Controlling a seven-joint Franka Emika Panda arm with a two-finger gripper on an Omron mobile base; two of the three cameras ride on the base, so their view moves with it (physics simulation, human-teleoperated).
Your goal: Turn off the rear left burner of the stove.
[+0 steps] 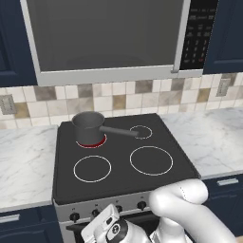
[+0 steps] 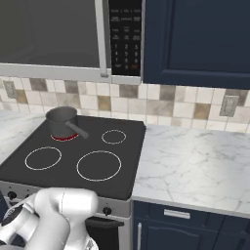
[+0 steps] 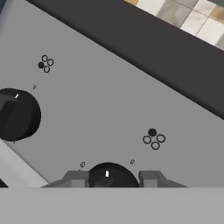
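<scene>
A: Where is the rear left burner point(image 1: 91, 141) found?

B: At the back left of the stove point(image 1: 123, 163), glowing red under the dark grey saucepan point(image 1: 88, 126). It is controlled from the silver front panel point(image 3: 109, 105) below.

A: And the tool point(image 3: 113, 178)?

B: It is seen low at the front panel in the hand view, spread open, one fingertip point(image 3: 77, 178) to each side of a black knob point(image 3: 109, 174) lying straight ahead between them. Whether the knob is touched cannot be told.

A: Is that knob judged the right one?

B: The diagram point(image 3: 153, 138) beside it has one of its four dots filled; a second knob point(image 3: 17, 114) sits farther along.
</scene>
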